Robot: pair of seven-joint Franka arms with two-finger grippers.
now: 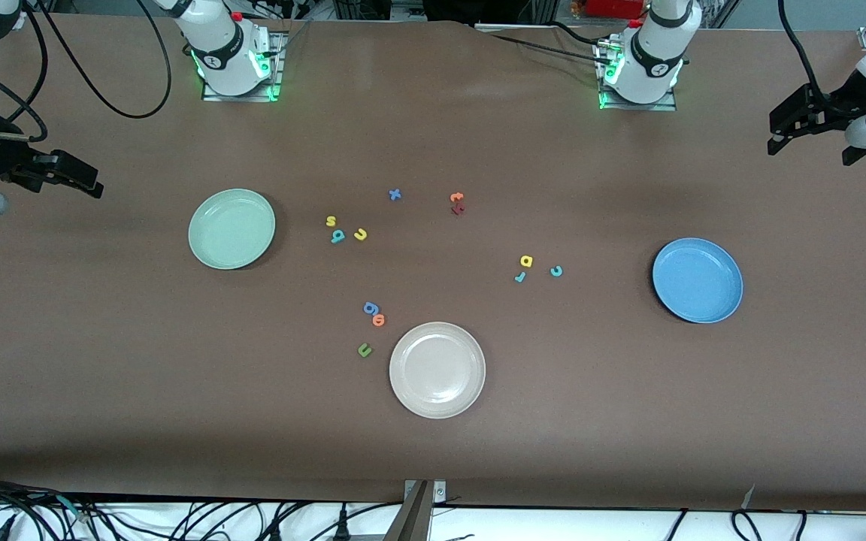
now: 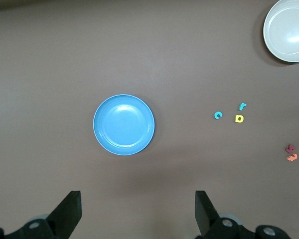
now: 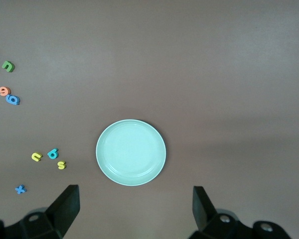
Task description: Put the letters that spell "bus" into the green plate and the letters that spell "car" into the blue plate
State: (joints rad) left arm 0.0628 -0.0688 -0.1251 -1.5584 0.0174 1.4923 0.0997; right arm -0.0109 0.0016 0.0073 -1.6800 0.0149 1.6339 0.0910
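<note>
While the front view takes in the whole desk, it shows the green plate toward the right arm's end, s, b and u beside it, the blue plate toward the left arm's end, a, r and c nearby, and the white plate nearest the camera. All three plates are empty. The left gripper and right gripper hang at the desk's ends. The left wrist view shows its jaws apart, over the blue plate's side. The right wrist view shows jaws apart by the green plate; the u's opening cannot be told.
</note>
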